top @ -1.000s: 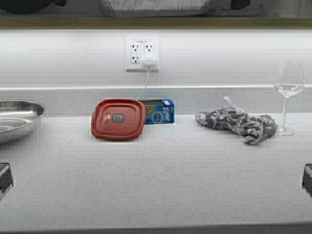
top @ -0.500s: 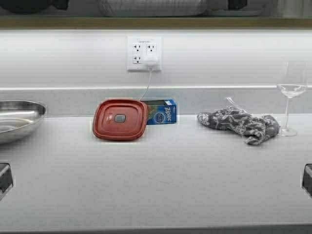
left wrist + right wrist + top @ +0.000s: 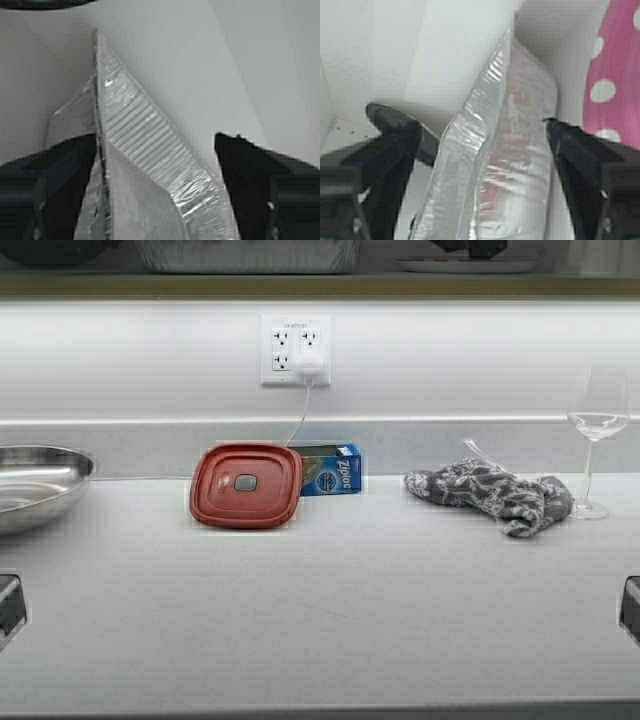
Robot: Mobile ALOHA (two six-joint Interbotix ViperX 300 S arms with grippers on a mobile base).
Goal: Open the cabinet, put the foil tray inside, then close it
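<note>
The foil tray [image 3: 245, 254] shows as a ribbed silver strip at the very top of the high view, above the tan lower edge of the cabinet [image 3: 320, 285]; the doors are out of view. In the left wrist view, my left gripper [image 3: 156, 137] is open inside the white cabinet, with the foil tray [image 3: 145, 135] between its wide-spread fingers and the rolled rim against one finger. My right gripper [image 3: 482, 124] is also open, its fingers standing either side of the foil tray [image 3: 485, 150]. Both grippers are mostly above the high view's frame.
On the counter [image 3: 330, 620] lie a red square lid [image 3: 245, 485], a blue Ziploc box [image 3: 330, 470], a steel bowl [image 3: 35, 485], a grey patterned cloth [image 3: 490, 495] and a wine glass [image 3: 597, 430]. Inside the cabinet are a pink polka-dot item [image 3: 620, 75] and a dark round dish [image 3: 395, 117].
The foil tray's strip at the top of the high view has slid left. The counter scene shifted slightly right a second ago, so the robot moved a little, then stayed still.
</note>
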